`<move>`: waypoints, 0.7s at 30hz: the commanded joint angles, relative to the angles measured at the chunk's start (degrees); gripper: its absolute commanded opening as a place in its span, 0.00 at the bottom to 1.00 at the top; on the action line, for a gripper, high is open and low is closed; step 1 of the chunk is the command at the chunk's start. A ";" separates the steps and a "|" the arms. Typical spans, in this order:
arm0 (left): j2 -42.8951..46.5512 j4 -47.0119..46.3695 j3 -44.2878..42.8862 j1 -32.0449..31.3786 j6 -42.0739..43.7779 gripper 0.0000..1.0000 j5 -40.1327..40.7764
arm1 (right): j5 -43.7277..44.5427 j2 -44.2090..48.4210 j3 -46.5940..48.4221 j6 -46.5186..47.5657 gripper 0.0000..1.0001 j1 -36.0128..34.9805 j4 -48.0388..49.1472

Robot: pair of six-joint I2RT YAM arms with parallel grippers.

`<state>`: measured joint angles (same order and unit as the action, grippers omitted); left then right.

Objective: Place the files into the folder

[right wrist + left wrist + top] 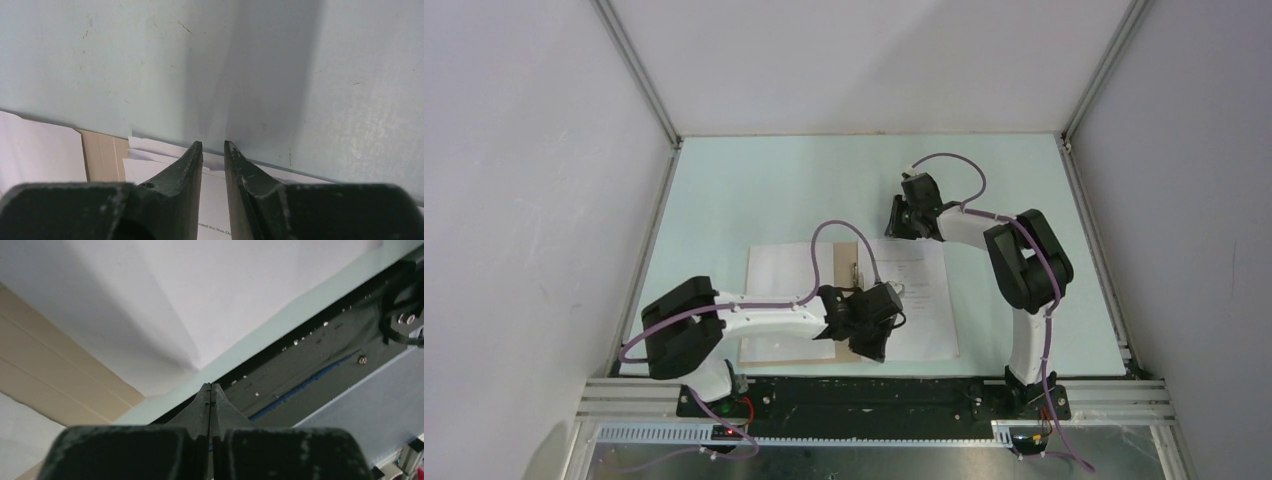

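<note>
The tan folder (845,262) lies open and flat on the pale green table. White files cover both leaves: one sheet (789,290) on the left, a printed stack (924,290) on the right. My left gripper (872,346) is at the near edge of the sheets by the spine. In its wrist view the jaws (211,386) are shut with nothing visible between them, just past a white sheet (175,300) and the folder (45,365). My right gripper (898,232) is at the far edge of the right stack. A narrow gap shows between its fingertips (213,143), above the slightly fanned sheets (212,195) and beside the folder (102,155).
A black mounting rail (874,392) runs along the table's near edge, also seen close by as the rail (310,365). White enclosure walls with metal frame posts (639,75) bound the table on three sides. Purple cables (824,240) loop over both arms.
</note>
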<state>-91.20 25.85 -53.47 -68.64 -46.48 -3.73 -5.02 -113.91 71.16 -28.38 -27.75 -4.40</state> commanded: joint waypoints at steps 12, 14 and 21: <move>-5.62 -1.62 -2.07 -2.37 0.35 0.00 -0.16 | -0.27 -1.80 2.51 1.09 0.27 -0.85 -1.40; -5.62 -1.69 -1.77 -1.85 -0.11 0.00 0.71 | -0.46 -1.65 2.50 1.24 0.27 -1.04 -1.91; -5.92 -1.80 -1.80 -0.74 -0.77 0.00 2.15 | 0.10 -0.40 2.50 1.40 0.25 -2.10 -4.14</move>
<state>-96.44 24.58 -53.74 -70.17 -46.54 -4.21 -5.41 -114.69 72.36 -28.21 -28.64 -5.21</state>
